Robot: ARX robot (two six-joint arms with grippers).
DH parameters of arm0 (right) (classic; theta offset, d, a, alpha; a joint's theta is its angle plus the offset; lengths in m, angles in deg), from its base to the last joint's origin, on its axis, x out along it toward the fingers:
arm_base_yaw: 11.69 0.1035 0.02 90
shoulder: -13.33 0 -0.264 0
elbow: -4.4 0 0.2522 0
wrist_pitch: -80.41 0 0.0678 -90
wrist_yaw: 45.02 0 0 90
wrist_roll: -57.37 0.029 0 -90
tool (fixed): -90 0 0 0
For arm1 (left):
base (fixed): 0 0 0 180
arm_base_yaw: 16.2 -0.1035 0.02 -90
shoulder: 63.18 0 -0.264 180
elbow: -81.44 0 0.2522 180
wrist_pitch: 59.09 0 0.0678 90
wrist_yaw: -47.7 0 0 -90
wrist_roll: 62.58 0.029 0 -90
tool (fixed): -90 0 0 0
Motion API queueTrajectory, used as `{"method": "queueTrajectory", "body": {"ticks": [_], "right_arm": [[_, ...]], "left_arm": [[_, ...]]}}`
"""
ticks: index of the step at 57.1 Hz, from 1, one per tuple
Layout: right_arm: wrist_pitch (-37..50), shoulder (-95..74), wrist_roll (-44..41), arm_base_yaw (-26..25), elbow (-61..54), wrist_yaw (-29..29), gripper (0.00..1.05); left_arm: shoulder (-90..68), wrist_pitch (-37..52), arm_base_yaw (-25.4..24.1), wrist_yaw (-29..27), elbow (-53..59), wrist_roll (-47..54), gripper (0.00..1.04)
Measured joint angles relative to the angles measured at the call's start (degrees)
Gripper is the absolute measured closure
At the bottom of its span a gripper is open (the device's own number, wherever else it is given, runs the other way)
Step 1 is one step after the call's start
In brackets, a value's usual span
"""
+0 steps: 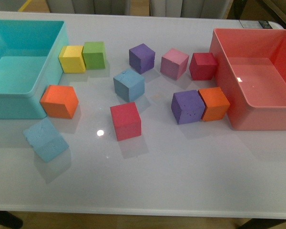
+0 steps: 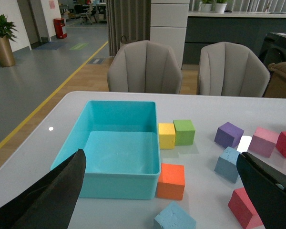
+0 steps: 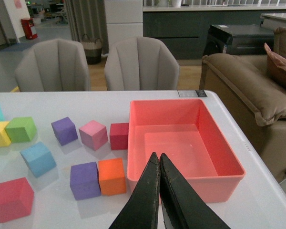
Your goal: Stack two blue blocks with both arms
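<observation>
One sky-blue block (image 1: 46, 140) lies tilted near the table's front left; it also shows in the left wrist view (image 2: 174, 218). The other blue block (image 1: 129, 85) sits mid-table, seen in the left wrist view (image 2: 228, 163) and the right wrist view (image 3: 38, 159). Neither arm shows in the front view. My left gripper (image 2: 162, 200) is open and empty, held above the table short of the nearer blue block. My right gripper (image 3: 158, 160) is shut and empty, held up high, well short of the pink bin (image 3: 229, 180).
A turquoise bin (image 1: 47, 52) stands at the left, the pink bin (image 1: 238, 102) at the right. Yellow (image 1: 72, 58), green (image 1: 94, 55), orange (image 1: 60, 101), red (image 1: 126, 121), purple (image 1: 142, 57), pink (image 1: 174, 63), dark red (image 1: 202, 66), purple (image 1: 188, 107) and orange (image 1: 214, 103) cubes are scattered between.
</observation>
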Motion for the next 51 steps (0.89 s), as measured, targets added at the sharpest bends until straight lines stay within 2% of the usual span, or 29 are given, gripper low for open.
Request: {"method": "queueTrajectory", "body": {"ticks": [2,5,19,21,28,30,32,34,35,41,51], "right_arm": [[0.0,0.0,-0.02,0.0,0.0,0.0,1.03],[0.0,0.0,0.0,0.0,0.0,0.0,0.95],[0.0,0.02,0.0,0.0,0.0,0.0,0.51],[0.0,0.02,0.0,0.0,0.0,0.0,0.4],[0.0,0.02,0.0,0.0,0.0,0.0,0.18],[-0.02,0.02,0.0,0.0,0.0,0.0,0.13],[-0.02,0.04,0.09,-0.02,0.0,-0.04,0.08],[-0.02,0.04,0.15,-0.02,0.0,-0.02,0.08],[-0.02,0.07,0.15,0.0,0.0,0.0,0.09],[-0.02,0.11,0.17,0.0,0.0,0.0,0.09],[-0.02,0.11,0.17,0.0,0.0,0.0,0.09]], "left_arm": [[0.0,0.0,0.0,0.0,0.0,0.0,0.09],[0.0,0.0,0.0,0.0,0.0,0.0,0.09],[0.0,0.0,0.0,0.0,0.0,0.0,0.09],[0.0,0.0,0.0,0.0,0.0,0.0,0.09],[0.0,0.0,0.0,0.0,0.0,0.0,0.09],[-1.44,-2.32,-0.24,1.51,-0.74,-0.85,0.09],[-6.1,-10.36,0.13,4.81,-4.09,-3.13,0.09],[-13.77,-15.32,1.9,4.9,-7.69,-5.64,0.09],[-19.85,-15.08,3.52,4.59,-9.29,-7.15,0.09],[-42.71,-2.25,9.38,2.69,-13.2,-12.9,0.09],[-65.57,11.56,12.39,1.03,-18.08,-17.88,0.09]]}}
